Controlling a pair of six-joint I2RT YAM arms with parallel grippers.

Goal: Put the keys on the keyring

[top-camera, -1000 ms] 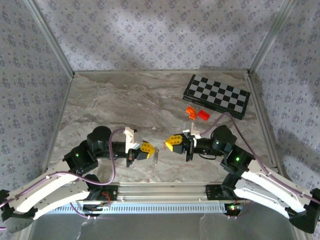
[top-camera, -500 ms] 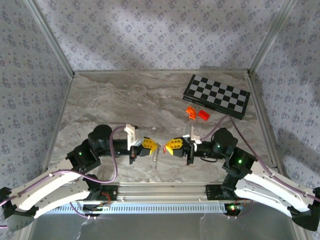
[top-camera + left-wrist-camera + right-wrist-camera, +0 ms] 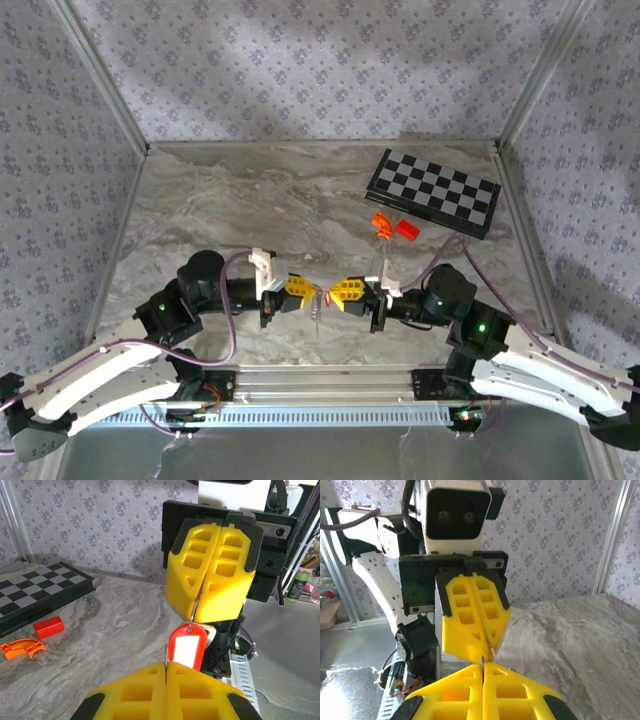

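High over the table's near middle, my left gripper (image 3: 306, 293) and right gripper (image 3: 334, 293) meet tip to tip, both shut. The keys (image 3: 186, 647) are a red tag with a white label and a silvery piece behind it. They hang from a thin wire pinched in the right gripper (image 3: 195, 616). From the left gripper's tips the pale thin keyring (image 3: 317, 308) dangles. A thin metal sliver shows between the left gripper's (image 3: 166, 666) shut fingers. In the right wrist view the right gripper (image 3: 482, 666) pinches a thin metal edge, just under the left gripper (image 3: 490, 647).
A folded chessboard (image 3: 432, 190) lies at the back right. Nearer than it lie a red block (image 3: 406, 229) and an orange curved piece (image 3: 380, 222). Patterned walls close in the marble table, and a metal rail (image 3: 320, 385) runs along its near edge.
Both grippers have moved only slightly; their tips were already close together. The dangling keyring and the red tag are still between them.
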